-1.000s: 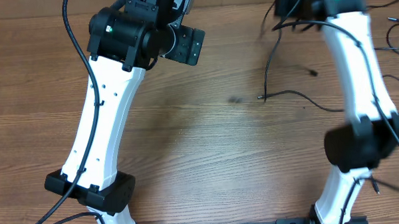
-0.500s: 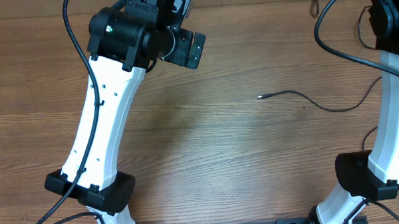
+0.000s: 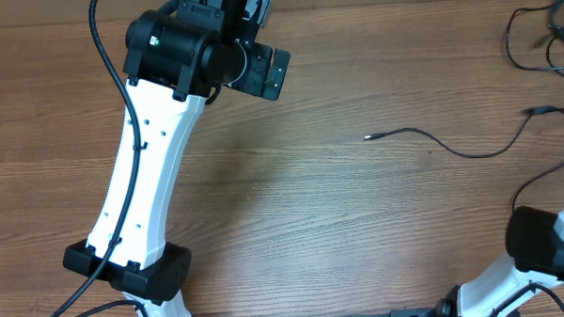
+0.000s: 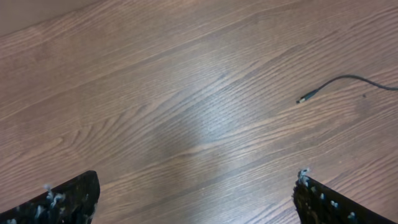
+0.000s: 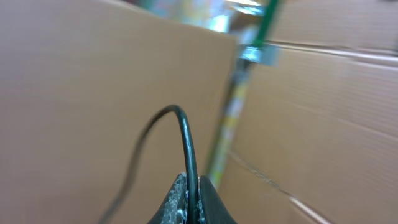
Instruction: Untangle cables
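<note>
Thin black cable (image 3: 399, 130) on table (image 3: 294, 224), mid-right.
Plug end (image 3: 369, 137) points left, long axis approx left-right; more cables (image 3: 527, 51) top right. L gripper (image 4: 193, 205) jaws apart; R gripper (image 5: 191, 204) clamped on another strand (image 5: 186, 140).

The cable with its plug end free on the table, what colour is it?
Black cable; the left wrist view shows it best.
</note>
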### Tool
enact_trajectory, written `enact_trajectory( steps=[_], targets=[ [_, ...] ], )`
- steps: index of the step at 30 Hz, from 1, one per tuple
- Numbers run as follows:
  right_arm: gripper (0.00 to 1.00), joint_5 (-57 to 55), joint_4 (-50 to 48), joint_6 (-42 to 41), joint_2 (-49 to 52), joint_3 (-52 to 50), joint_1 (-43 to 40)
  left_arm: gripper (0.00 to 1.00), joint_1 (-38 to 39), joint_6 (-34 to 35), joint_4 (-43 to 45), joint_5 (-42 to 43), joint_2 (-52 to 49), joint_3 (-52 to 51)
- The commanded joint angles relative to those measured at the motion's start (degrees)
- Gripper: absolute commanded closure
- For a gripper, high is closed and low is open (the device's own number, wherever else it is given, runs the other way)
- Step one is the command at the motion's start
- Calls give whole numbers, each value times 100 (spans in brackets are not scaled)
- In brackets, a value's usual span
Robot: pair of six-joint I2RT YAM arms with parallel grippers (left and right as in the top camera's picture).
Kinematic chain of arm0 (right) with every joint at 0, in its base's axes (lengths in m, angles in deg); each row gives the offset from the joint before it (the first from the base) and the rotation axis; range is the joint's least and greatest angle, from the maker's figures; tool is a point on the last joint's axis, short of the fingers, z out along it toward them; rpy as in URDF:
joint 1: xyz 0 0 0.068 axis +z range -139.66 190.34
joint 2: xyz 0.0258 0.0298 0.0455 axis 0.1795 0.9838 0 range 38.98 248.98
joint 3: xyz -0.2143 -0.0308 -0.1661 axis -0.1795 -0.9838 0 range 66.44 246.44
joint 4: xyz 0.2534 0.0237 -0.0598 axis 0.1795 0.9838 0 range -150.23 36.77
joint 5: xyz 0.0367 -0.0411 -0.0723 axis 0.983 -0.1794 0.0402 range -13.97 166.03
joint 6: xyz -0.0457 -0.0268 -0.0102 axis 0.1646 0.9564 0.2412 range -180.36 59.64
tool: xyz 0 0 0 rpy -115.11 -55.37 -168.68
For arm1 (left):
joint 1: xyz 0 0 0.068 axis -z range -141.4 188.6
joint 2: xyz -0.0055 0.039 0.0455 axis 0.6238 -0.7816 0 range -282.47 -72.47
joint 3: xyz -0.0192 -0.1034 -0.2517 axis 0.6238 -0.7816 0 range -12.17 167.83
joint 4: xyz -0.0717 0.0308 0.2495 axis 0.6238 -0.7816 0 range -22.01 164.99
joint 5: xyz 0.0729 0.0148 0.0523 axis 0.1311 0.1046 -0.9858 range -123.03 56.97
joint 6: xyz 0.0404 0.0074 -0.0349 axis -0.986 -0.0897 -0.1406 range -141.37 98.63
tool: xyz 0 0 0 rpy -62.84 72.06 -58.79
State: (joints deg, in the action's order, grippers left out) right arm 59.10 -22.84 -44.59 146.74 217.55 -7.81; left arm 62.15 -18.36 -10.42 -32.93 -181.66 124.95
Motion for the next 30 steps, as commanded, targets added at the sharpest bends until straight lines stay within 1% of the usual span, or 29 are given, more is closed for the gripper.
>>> enact_trajectory(
  steps=[1, 8, 11, 15, 19, 26, 27, 29, 30],
  targets=[
    [96, 111, -48, -494, -46, -4, -479, 2, 4, -26, -39, -72, 52, 17],
    [96, 1414, -195, -619, 68, -560, -1537, 2, 4, -138, -116, -72, 52, 17],
    [96, 1523, -254, -1012, 323, -841, -2000, 2, 4, -138, -120, -72, 52, 17],
    [96, 1687, -214, -1152, 647, -1213, -2409, 1, 4, -138, -116, -72, 52, 17],
    [96, 1762, -151, -1152, 855, -1631, -2662, 1, 4, -166, -114, -72, 52, 17],
    [96, 1915, -181, -1152, 938, -2179, -2820, 1, 4, -177, -116, -72, 52, 17],
    [96, 2070, -177, -1154, 938, -2181, -2820, 1, 4, -177, -116, -72, 52, 17],
    [96, 2743, -236, -1250, 935, -2181, -2802, 1, 4, -175, -118, -70, 52, 17],
    [96, 3040, -332, -1589, 935, -2173, -2767, 1, 4, -175, -118, -70, 52, 17]
  ],
)
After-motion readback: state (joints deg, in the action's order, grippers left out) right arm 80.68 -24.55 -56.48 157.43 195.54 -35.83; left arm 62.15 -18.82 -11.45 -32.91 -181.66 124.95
